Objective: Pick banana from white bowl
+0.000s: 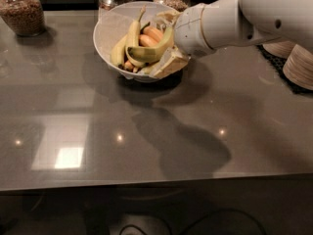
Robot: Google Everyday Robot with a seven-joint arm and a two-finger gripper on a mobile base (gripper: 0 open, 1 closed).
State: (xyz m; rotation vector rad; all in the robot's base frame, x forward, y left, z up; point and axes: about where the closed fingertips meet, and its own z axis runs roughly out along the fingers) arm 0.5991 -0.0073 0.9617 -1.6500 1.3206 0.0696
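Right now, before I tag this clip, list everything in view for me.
table: one, glossy grey, fills most of the view
white bowl: one, white, back centre of the table
banana: one, greenish-yellow, strongly curved, on top of the fruit in the bowl
paler bananas: at least two, pale yellow, left part of the bowl
small fruits: at least two, orange-pink, in the bowl behind the curved banana
glass jars: three, clear with brown grains, along the back edge
stacked dishes: two stacks, pale, at the right edge
arm: one, white, reaching in from the upper right
gripper: one, white and beige, at the bowl's right side, around the curved banana's end
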